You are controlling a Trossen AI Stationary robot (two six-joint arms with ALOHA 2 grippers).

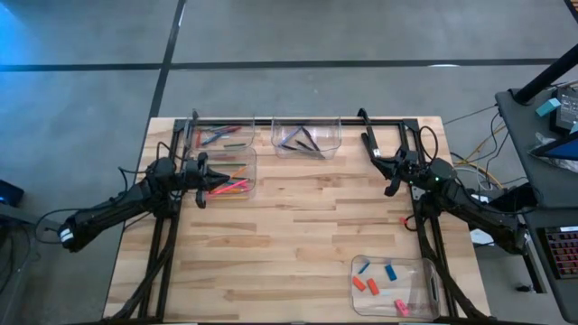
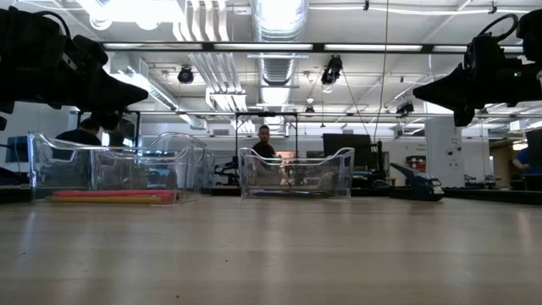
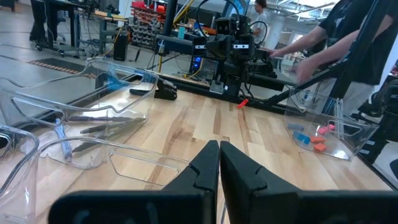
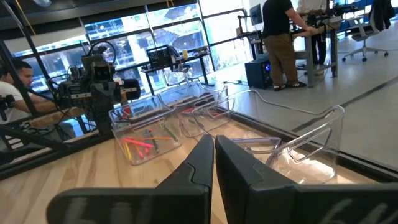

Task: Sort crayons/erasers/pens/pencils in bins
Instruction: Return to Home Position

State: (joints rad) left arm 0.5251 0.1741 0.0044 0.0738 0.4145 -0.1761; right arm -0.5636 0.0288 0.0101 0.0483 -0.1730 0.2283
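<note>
Pens lie in far-centre bin, erasers in near-right bin. Left arm, right arm hover at sides, jaws closed, empty: likely homing.

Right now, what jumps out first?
The left gripper hangs shut and empty over the crayon bin, the right gripper likewise over the table's right side. In the high view, pens lie in the top-middle bin, erasers in the bottom-right bin. A red piece lies loose by the right arm.
</note>
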